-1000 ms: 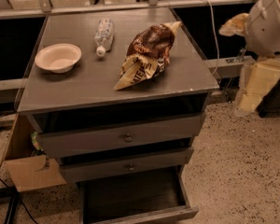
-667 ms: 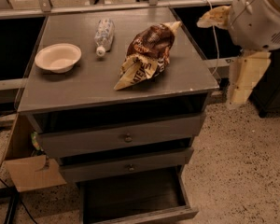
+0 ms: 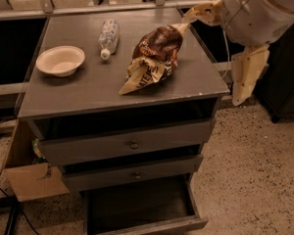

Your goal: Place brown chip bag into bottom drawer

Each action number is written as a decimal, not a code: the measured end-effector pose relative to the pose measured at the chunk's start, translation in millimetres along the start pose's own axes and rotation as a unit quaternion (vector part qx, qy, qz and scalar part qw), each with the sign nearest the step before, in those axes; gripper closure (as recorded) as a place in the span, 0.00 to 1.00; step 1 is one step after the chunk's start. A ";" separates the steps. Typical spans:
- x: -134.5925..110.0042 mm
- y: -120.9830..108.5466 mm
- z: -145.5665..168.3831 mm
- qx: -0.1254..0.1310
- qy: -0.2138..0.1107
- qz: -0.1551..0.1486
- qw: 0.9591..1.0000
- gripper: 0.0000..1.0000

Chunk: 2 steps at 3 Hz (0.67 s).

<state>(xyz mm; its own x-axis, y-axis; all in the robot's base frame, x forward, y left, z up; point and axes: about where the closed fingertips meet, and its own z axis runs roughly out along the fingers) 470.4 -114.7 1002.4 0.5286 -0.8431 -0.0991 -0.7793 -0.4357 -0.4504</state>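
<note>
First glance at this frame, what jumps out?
The brown chip bag lies crumpled on the right half of the cabinet top. The bulky pale arm looms at upper right, and its gripper is close by the bag's far tip. At the bottom, the bottom drawer stands open and dark, while a white bowl and a clear bottle sit left of the bag.

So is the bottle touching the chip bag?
Apart. The camera view shows bare tabletop between the bottle and the bag. The gripper is near the bag's far tip, upper right.
</note>
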 end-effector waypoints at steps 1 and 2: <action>1.5 -0.4 -1.1 0.006 0.014 -0.010 1.000 0.00; 10.8 -6.3 2.2 0.016 0.045 -0.042 0.998 0.00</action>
<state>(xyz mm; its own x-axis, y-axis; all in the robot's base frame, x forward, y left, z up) 481.8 -120.3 1002.2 0.5574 -0.8300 0.0200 -0.7221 -0.4966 -0.4816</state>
